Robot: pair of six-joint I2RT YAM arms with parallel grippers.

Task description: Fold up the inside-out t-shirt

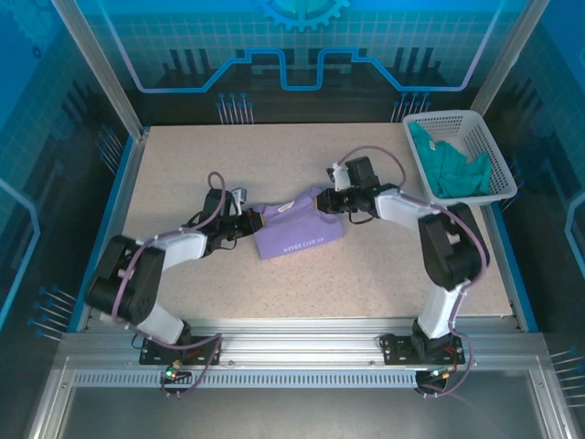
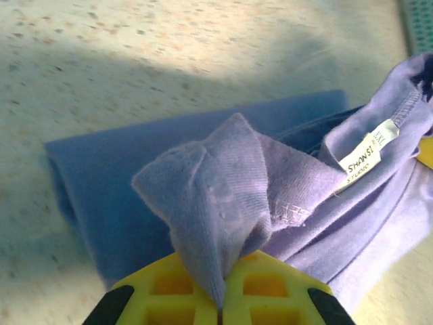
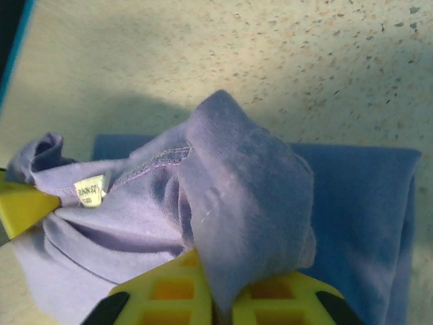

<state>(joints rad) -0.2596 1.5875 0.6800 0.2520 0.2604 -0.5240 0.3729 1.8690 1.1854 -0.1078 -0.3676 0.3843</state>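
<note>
Near edge: alum. rail (image 1: 292, 352), both arm bases bolted on. Table (image 1: 384, 274): speckled beige top, blue side trim. Centre of table: shirt (image 1: 297, 236), folded to a small block, neck label (image 2: 362, 159) showing. L gripper (image 1: 245, 218) at its left end, fingers clamped on a fabric peak. R gripper (image 1: 327, 201) at far-right corner, also pinching fabric. Far right: basket (image 1: 498, 178) w/ teal cloth (image 1: 452, 169), well apart from shirt. Rear: blue printed panel (image 1: 302, 55).

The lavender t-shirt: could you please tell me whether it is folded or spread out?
Folded: the t-shirt lies as a compact rectangle, its top layer pinched by the left gripper and right gripper.
</note>
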